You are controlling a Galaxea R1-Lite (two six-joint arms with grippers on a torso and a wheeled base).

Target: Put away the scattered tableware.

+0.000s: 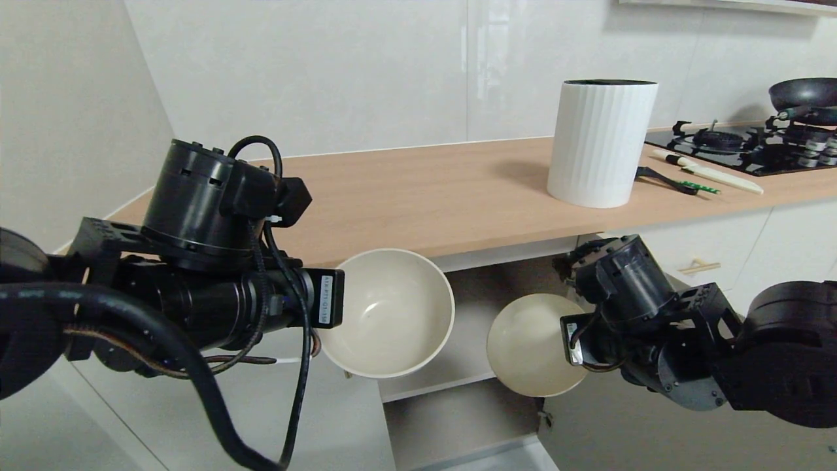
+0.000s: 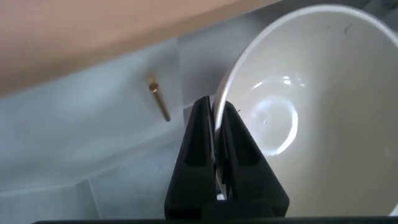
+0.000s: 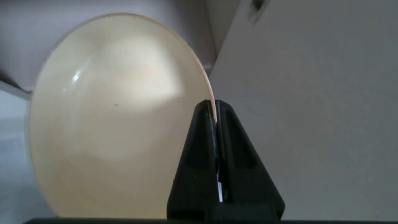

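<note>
— Status of the holds?
— Tight on both sides. Left gripper [image 2: 215, 109] pinched together on the rim of the bowl [image 1: 386, 314], held on edge before the open cabinet [image 1: 471, 294], just below the tabletop [image 1: 425, 190]. Right gripper [image 3: 215, 111] clamped the same way on the rim of the plate [image 1: 526, 343], beside the bowl, slightly lower, not touching it.

— Guidance for the step in hand?
— Judged as placement onto the shelf [image 1: 435, 387]. Enter with one dish at a time. Level each before release. Keep off the underside of the tabletop and the cabinet sides. Part the gripper only once the dish is seated (thin rim holds, so likely to swing).

— Count?
— One bowl, one plate; two grippers, both loaded. On the tabletop: one white ribbed canister [image 1: 601, 144], one knife [image 1: 709, 172] just beside it.
</note>
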